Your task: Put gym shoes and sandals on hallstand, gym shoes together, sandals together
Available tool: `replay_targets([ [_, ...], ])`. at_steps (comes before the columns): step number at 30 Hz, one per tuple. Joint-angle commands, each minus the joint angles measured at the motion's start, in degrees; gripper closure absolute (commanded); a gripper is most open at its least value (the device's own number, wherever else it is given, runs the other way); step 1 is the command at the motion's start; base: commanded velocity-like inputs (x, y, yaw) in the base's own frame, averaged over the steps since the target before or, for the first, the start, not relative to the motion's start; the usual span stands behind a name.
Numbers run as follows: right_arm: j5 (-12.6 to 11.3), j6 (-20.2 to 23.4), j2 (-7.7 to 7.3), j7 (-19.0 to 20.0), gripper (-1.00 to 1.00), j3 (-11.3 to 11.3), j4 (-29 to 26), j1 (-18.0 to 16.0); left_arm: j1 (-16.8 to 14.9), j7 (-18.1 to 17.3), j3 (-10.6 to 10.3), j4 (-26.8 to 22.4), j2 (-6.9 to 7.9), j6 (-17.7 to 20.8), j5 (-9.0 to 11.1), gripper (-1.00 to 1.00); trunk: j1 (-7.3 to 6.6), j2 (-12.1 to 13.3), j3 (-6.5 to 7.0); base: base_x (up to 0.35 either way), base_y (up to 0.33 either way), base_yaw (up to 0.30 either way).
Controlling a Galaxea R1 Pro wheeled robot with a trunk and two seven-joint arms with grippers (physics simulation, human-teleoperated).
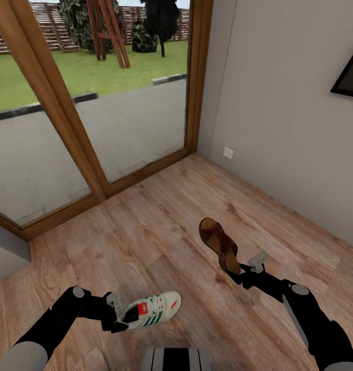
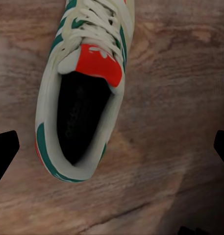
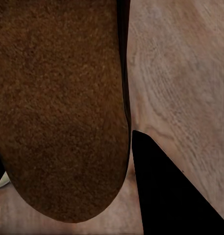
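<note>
Wood-grain planks in light brown make up the corridor floor (image 1: 145, 232), running up to a wood-framed glass door (image 1: 68, 129) at eleven o'clock, with grey paving and grass beyond it, and a plain grey wall (image 1: 279, 129) at two o'clock carrying a small white socket plate (image 1: 228, 152). In the head view the left gripper (image 1: 118, 314) at seven o'clock is open at the heel of a cream gym shoe (image 1: 154, 308) with green stripes and a red-orange tongue label, while the right gripper (image 1: 241, 272) at four o'clock holds a brown sandal (image 1: 218, 243) by its heel, raised and tilted. From the left wrist view, the gym shoe (image 2: 85, 93) shows its dark opening and white laces against the planks, with black fingertips (image 2: 5, 152) at both edges. From the right wrist view, the sandal's (image 3: 58, 107) fuzzy brown footbed sits against one black finger (image 3: 165, 191).
</note>
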Motion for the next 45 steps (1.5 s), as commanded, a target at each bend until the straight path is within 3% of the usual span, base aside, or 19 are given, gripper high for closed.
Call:
replay_targets([
  [1,0.09,0.46,0.02,0.31,1.0,-0.14,-0.11,-0.03,-0.03,-0.12,-0.14,-0.14,0.06,0.6,0.0,-1.0,0.01,-0.04,-0.36,0.0,0.0,0.0],
  [4,0.09,0.48,0.01,0.31,1.0,-0.14,-0.11,-0.03,-0.06,-0.06,-0.14,-0.26,0.2,0.6,-0.01,-1.0,0.09,-0.08,-1.3,0.0,0.0,0.0],
  [10,0.09,0.49,0.0,0.31,1.0,-0.14,-0.36,-0.03,-0.08,-0.02,-0.22,-3.65,0.32,0.8,-0.39,-1.0,0.09,-0.08,-1.69,0.0,0.0,0.0],
  [14,0.09,0.49,0.0,0.31,1.0,-0.1,-1.08,-0.03,0.03,-0.01,-0.21,-5.92,0.09,2.47,-3.3,-1.0,0.09,-0.08,-1.74,0.0,0.0,0.0],
  [16,0.09,0.49,0.0,0.31,1.0,-0.09,-1.32,-0.03,0.1,-0.03,-0.11,-6.67,0.0,3.67,-6.01,-1.0,0.09,-0.08,-1.75,0.0,0.0,0.0],
  [18,0.09,0.49,0.0,0.31,1.0,-0.1,-1.39,-0.03,0.09,-0.02,-0.03,-7.08,-0.06,4.05,-7.03,-1.0,0.09,-0.08,-1.75,0.0,0.0,0.0],
  [23,0.09,0.51,0.0,0.31,1.0,-0.13,-1.42,-0.03,0.36,-0.01,0.28,-9.34,-0.11,4.23,-7.56,-1.0,0.09,-0.08,-1.76,0.0,0.0,0.0],
  [31,0.09,0.57,0.0,0.31,1.0,-0.14,-1.43,-0.02,0.77,0.04,0.17,-10.71,-0.22,4.29,-7.82,-1.0,0.29,-0.18,-3.79,0.0,0.0,0.0],
  [45,0.09,0.66,0.0,0.31,1.0,-0.14,-1.43,-0.02,0.94,0.09,-0.05,-12.86,-1.27,4.29,-8.47,-1.0,0.29,-0.18,-4.38,0.0,0.0,0.0],
])
